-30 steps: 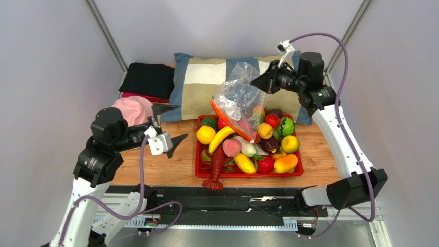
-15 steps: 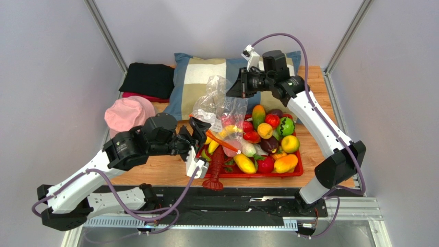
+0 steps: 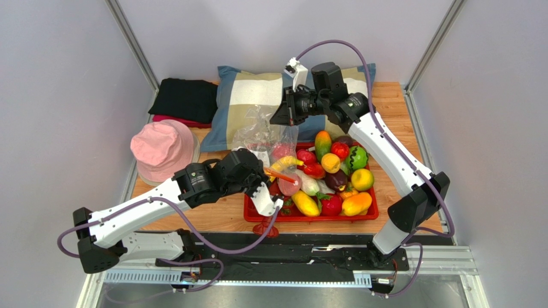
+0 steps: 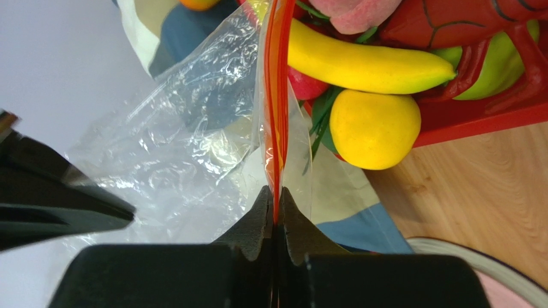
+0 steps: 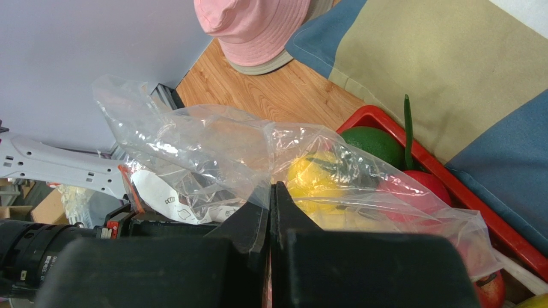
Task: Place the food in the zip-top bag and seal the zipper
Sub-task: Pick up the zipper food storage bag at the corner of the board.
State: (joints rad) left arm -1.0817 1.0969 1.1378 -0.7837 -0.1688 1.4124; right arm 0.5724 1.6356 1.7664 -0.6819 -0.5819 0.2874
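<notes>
**Left gripper** point(image 4: 275, 206): the jaws are pressed together on the zipper point(image 4: 277, 96). Its orange-red strip is seen edge-on, running straight up from the fingertips.

**Right gripper** point(image 5: 270, 192): the jaws are closed on a fold of the clear film of the zip-top bag point(image 5: 212, 144), away from the strip.

**Bag:** it is held off the table between the two grippers, the right gripper above and behind, the left gripper lower and nearer. It hangs over the rear left part of the red tray point(image 3: 363, 217). The film between the two holds is crumpled and slack.

**Food** point(image 3: 331, 162): it is piled in the tray.
- A yellow banana point(image 4: 360, 63) lies just beside the strip.
- A round yellow fruit point(image 4: 373, 128) is shown below the banana in the left wrist view.
- A pink peach point(image 3: 289, 184) is seen next to the left gripper from above.
- A yellow fruit and red pieces are seen through the film in the right wrist view. Whether any piece lies inside the bag cannot be told.

**Surroundings:** the tray rests on the wooden table point(image 3: 219, 208). A checked pillow point(image 3: 247, 96) lies behind the tray, a pink hat point(image 3: 161, 151) to its left, and a black cloth point(image 3: 186, 97) at the rear left corner.
</notes>
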